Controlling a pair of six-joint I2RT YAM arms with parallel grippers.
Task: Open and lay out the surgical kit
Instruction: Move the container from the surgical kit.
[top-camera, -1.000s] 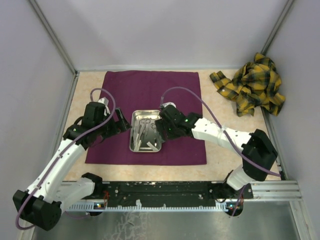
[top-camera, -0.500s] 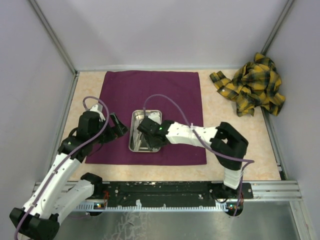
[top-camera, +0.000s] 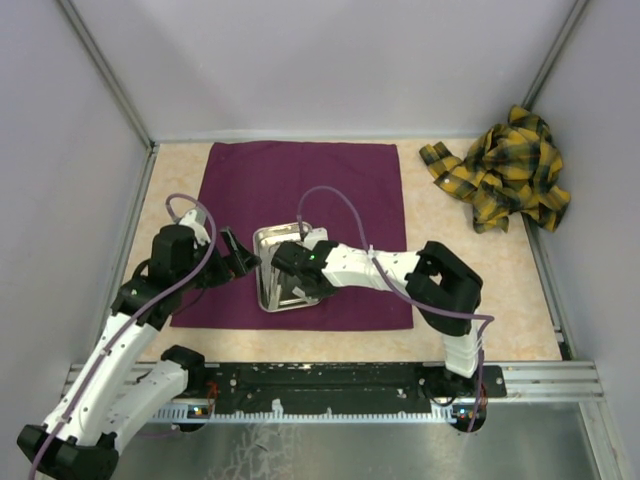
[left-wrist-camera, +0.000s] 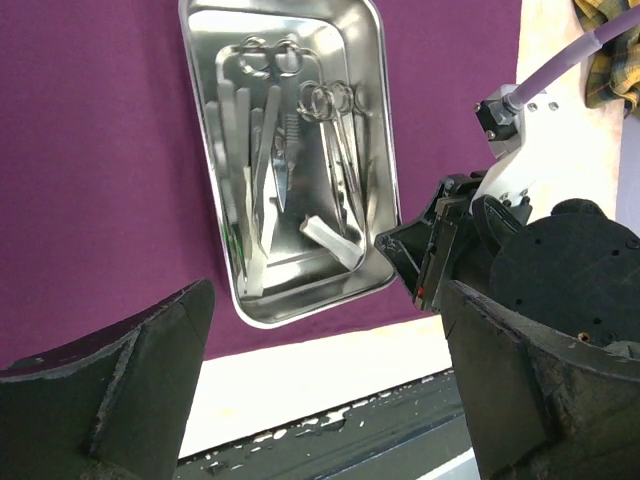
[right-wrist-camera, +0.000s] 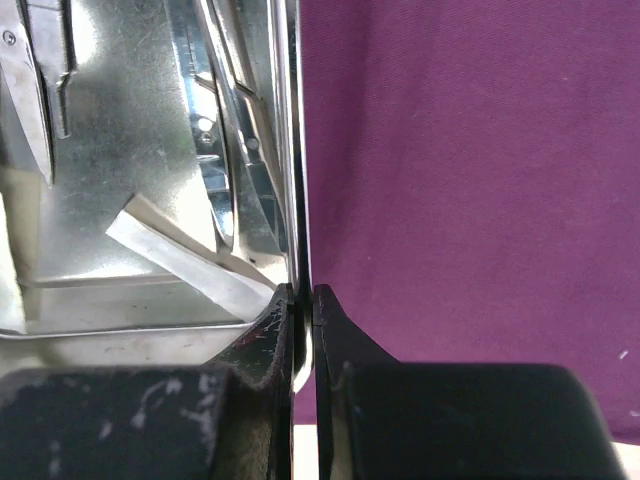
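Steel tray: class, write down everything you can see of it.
The tray is a small, shiny steel rectangle with rounded corners and a raised rim. It sits on the purple cloth, near its front edge, slightly askew. Inside lie scissors, other thin metal tools and a white strip. The right gripper is shut on its right rim, near the front corner.
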